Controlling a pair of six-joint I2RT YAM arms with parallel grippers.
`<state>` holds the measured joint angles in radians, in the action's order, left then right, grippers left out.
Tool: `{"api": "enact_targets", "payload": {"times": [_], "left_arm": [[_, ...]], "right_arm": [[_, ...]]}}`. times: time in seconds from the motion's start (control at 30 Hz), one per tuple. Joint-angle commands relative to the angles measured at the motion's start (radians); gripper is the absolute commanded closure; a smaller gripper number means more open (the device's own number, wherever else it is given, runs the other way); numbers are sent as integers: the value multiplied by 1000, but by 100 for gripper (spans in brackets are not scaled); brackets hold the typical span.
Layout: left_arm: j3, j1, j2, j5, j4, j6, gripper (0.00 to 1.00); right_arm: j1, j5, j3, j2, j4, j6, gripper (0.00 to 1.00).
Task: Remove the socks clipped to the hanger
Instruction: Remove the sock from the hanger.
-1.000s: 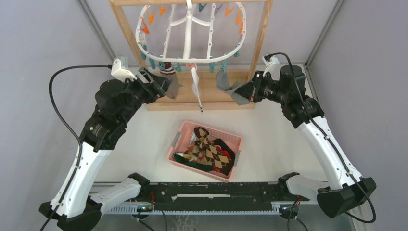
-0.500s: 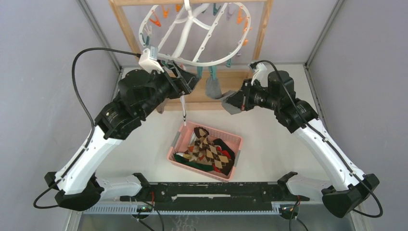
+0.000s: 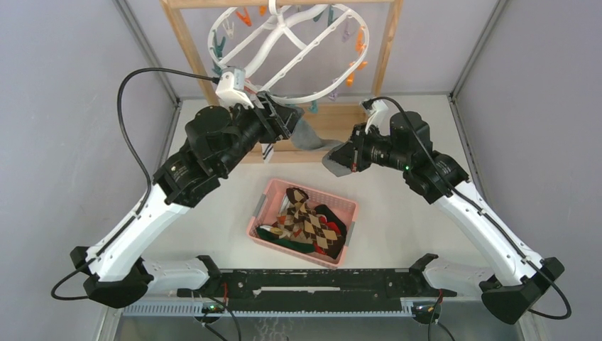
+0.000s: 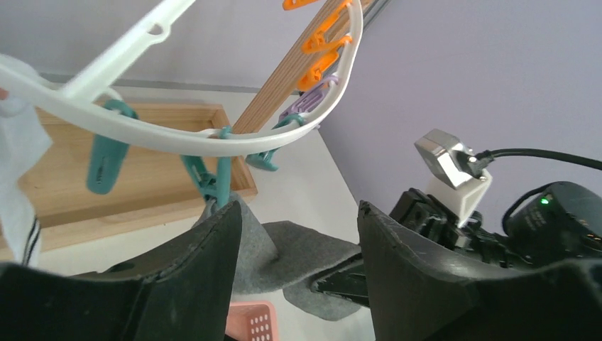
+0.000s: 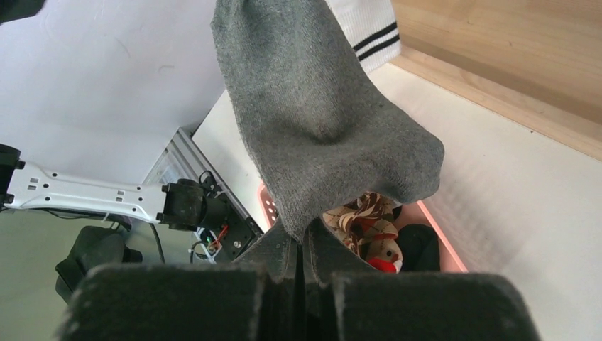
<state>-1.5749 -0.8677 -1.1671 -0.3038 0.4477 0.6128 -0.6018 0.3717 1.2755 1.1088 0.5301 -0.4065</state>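
The white oval hanger point(image 3: 284, 50) hangs tilted from the wooden frame, with orange, teal and purple clips along its rim point(image 4: 177, 138). A grey sock point(image 3: 312, 135) stretches from a teal clip point(image 4: 213, 181) down to my right gripper point(image 3: 339, 158), which is shut on its lower end point(image 5: 302, 249). My left gripper point(image 4: 298, 234) is open just below that clip, with its fingers either side of the grey sock point(image 4: 305, 249). A white black-striped sock point(image 3: 268, 150) hangs behind the left wrist and shows at the top of the right wrist view point(image 5: 369, 28).
A pink basket point(image 3: 302, 222) in the middle of the table holds several removed socks point(image 5: 362, 220), argyle, black and red. The wooden frame point(image 3: 387, 57) and its base board point(image 3: 341, 117) stand at the back. Grey walls close in both sides.
The left arm has swung up and to the right, to the grey sock's clip. The hanger has tilted and turned. The right gripper has drawn the grey sock left and nearer.
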Motion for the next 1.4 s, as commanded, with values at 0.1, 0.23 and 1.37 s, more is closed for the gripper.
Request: {"api": "enact_targets", "payload": {"times": [0.1, 0.23, 1.37], "left_arm": [[78, -2, 6, -2, -121, -90, 36], [122, 1, 50, -25, -140, -97, 35], [258, 151, 77, 210, -297, -62, 51]], "right_arm": [[-30, -24, 2, -47, -13, 3, 100], [-32, -27, 2, -53, -4, 6, 100], [-150, -75, -10, -64, 12, -3, 100]]}}
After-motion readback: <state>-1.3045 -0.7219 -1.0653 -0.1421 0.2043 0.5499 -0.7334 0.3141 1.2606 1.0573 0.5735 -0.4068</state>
